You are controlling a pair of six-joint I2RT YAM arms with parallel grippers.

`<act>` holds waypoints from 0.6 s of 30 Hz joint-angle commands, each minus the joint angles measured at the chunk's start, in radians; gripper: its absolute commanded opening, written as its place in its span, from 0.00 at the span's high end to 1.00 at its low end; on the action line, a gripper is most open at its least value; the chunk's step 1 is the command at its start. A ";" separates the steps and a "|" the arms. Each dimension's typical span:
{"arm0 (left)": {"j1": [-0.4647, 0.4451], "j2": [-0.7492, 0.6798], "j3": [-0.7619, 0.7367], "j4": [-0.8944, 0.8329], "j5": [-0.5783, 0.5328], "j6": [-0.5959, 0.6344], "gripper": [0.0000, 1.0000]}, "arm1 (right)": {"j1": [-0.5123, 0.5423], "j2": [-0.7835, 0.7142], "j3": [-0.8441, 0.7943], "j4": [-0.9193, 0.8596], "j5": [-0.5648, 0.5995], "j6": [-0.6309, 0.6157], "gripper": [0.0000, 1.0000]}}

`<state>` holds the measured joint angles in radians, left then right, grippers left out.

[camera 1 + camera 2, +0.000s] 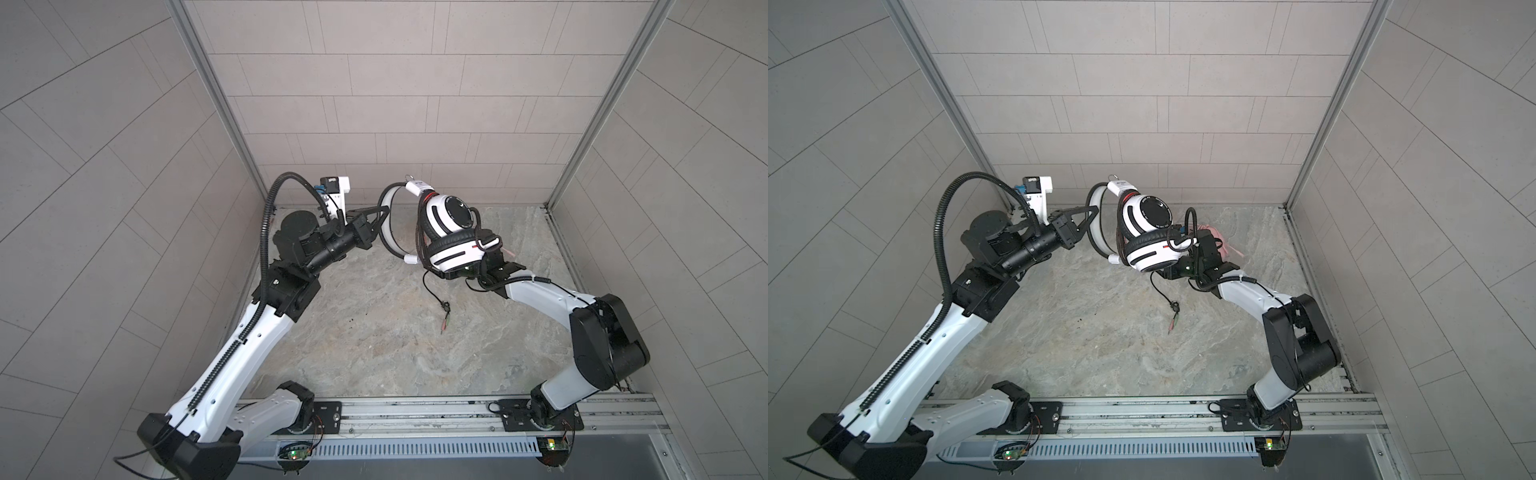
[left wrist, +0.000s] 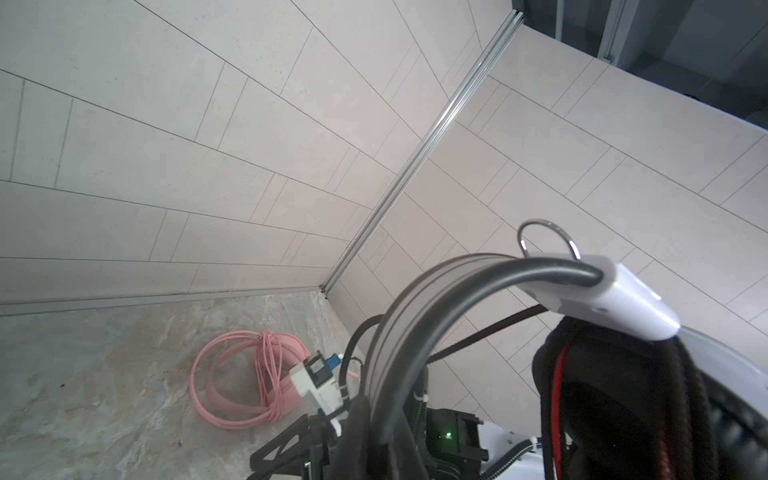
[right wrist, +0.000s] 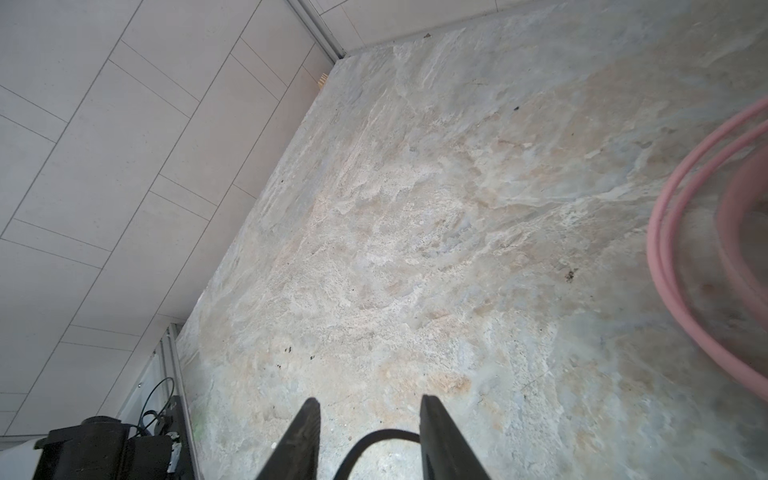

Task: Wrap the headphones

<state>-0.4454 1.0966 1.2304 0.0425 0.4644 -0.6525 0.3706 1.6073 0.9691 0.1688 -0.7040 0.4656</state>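
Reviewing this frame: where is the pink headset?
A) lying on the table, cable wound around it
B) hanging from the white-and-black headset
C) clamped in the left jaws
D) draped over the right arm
A: the pink headset lies on the table, its pink cable wound around it.

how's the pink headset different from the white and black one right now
The pink headset lies on the table; the white-and-black headset is held up off it by the left gripper. The pink one's cable looks bundled up; the white-and-black one's cable tail dangles loose with its plugs. Both have cable wound around them.
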 commanded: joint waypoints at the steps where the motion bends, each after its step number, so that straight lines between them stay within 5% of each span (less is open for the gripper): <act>1: 0.005 -0.001 0.066 0.135 0.026 -0.094 1.00 | 0.012 0.062 0.013 0.138 -0.032 0.048 0.55; 8: 0.048 -0.004 0.121 0.096 0.035 -0.096 1.00 | 0.080 0.228 0.086 0.141 -0.040 0.034 0.54; 15: 0.187 -0.035 0.120 0.037 -0.047 -0.141 1.00 | 0.110 0.244 0.032 0.177 -0.017 0.057 0.92; 18: 0.226 -0.032 0.118 -0.016 -0.148 -0.149 1.00 | 0.120 0.211 -0.007 0.164 0.002 0.058 0.94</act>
<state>-0.2455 1.0882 1.3079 0.0044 0.4191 -0.7361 0.4843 1.8534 0.9951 0.3344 -0.7235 0.5179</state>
